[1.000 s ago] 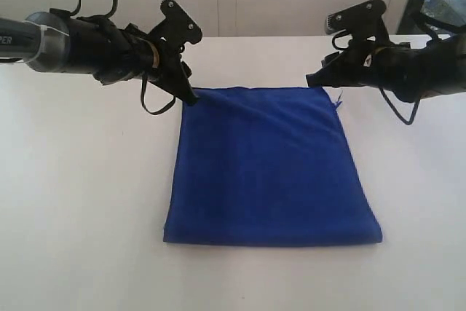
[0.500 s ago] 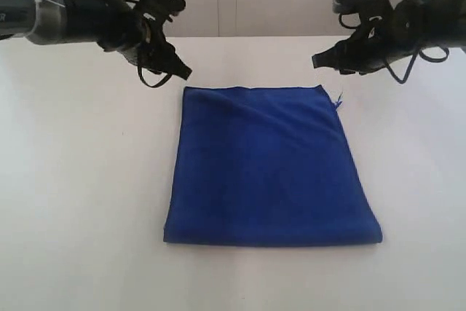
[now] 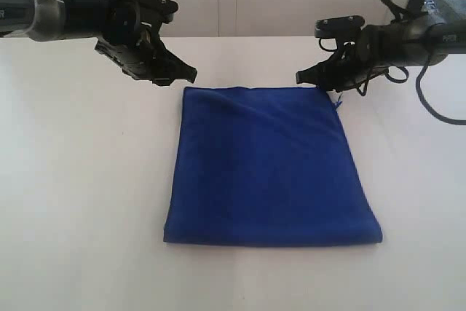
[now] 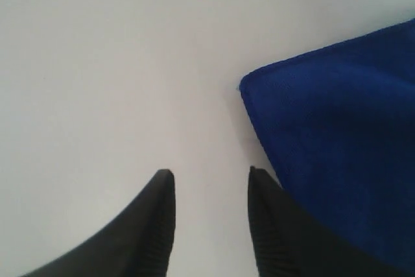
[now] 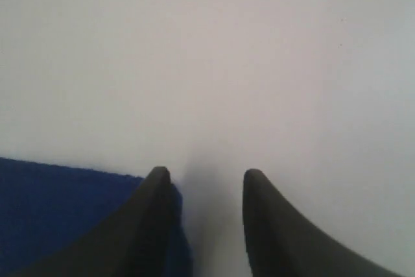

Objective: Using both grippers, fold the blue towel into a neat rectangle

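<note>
Since a second ago, left gripper (image 4: 211,176) has come off the far corner; right gripper (image 5: 202,174) hovers beside the other. Both gape, empty. Blue towel (image 3: 269,165) lies flat on table (image 3: 80,194), apparently folded; another fold may remain.

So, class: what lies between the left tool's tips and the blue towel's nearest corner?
Bare table separates left tool and blue towel, per the left wrist view.

The towel (image 3: 269,165) is soft, matt, nubbly cloth, the table (image 3: 80,202) is a smooth white surface with a faint sheen, and the left gripper (image 4: 209,176) has matt black, finely ribbed fingers (image 4: 152,231), seemingly plastic.
</note>
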`<state>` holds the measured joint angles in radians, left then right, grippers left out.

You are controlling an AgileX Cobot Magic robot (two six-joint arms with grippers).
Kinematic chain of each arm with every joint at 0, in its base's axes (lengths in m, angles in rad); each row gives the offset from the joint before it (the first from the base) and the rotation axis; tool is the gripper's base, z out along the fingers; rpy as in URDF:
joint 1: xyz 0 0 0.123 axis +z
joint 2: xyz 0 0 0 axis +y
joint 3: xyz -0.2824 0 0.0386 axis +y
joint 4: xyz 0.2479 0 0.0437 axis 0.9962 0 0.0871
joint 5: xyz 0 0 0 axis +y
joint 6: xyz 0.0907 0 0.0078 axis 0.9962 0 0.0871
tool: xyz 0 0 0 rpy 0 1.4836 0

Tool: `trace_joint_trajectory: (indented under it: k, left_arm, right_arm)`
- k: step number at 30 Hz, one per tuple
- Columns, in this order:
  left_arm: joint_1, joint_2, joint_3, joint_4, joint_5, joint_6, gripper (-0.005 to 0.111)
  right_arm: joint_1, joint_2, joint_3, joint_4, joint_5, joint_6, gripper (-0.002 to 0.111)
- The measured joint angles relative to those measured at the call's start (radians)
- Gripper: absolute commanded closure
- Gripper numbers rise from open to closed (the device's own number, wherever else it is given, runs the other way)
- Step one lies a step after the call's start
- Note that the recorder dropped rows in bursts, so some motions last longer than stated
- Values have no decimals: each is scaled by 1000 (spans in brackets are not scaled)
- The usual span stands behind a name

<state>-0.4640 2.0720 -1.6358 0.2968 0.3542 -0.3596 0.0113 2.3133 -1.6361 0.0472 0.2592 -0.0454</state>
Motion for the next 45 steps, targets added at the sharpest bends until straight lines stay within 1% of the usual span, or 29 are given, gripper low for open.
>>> trace_joint_trajectory:
  k: [2,4,6,8,11,13,14,34,37,40,41,45]
  left_arm:
    - [0,0,0,-2,0,0,64]
    - [0,0,0,-2,0,0,64]
    - [0,0,0,-2,0,0,64]
    - [0,0,0,-2,0,2,64]
    - [0,0,0,-2,0,2,64]
    - [0,0,0,-2,0,2,64]
    - [0,0,0,-2,0,2,64]
    - [0,0,0,-2,-2,2,64]
    - [0,0,0,-2,-2,2,64]
    - [0,0,0,-2,-2,2,64]
    - [0,0,0,-2,-2,2,64]
    - [0,0,0,-2,-2,2,64]
  right_arm:
    - [0,1,-1,4,1,0,73]
    - [0,1,-5,4,3,0,75]
    - [0,1,-5,5,9,0,82]
    - [0,1,-5,6,15,0,93]
    - [0,1,-5,6,18,0,99]
    - [0,1,-5,6,18,0,107]
    - [0,1,-5,6,18,0,108]
    - [0,-21,-5,6,22,0,108]
    - [0,-24,-5,8,26,0,100]
    - [0,-24,-5,38,44,0,86]
    - [0,-24,-5,52,51,0,83]
    - [0,-24,-5,87,55,0,82]
